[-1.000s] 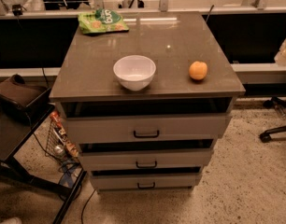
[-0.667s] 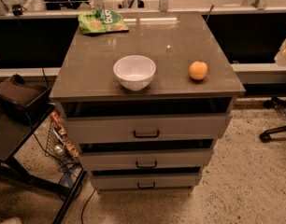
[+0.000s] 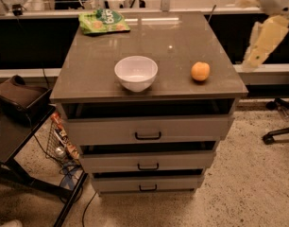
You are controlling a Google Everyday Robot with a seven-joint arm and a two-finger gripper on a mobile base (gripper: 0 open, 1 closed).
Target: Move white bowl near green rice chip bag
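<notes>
The white bowl (image 3: 136, 72) stands upright and empty near the front middle of the grey cabinet top (image 3: 182, 41). The green rice chip bag (image 3: 103, 21) lies flat at the far left corner of the top, well apart from the bowl. My gripper (image 3: 259, 48) hangs on the cream arm at the upper right, beyond the cabinet's right edge, far from the bowl and holding nothing that I can see.
A small orange fruit (image 3: 200, 71) sits near the front right of the top. The cabinet has three drawers (image 3: 148, 130) that stand slightly open. A dark stand (image 3: 17, 122) is at the left, and a chair base (image 3: 279, 126) is at the right.
The arm has moved leftward into view at the upper right. The bowl, the bag and the fruit have not moved.
</notes>
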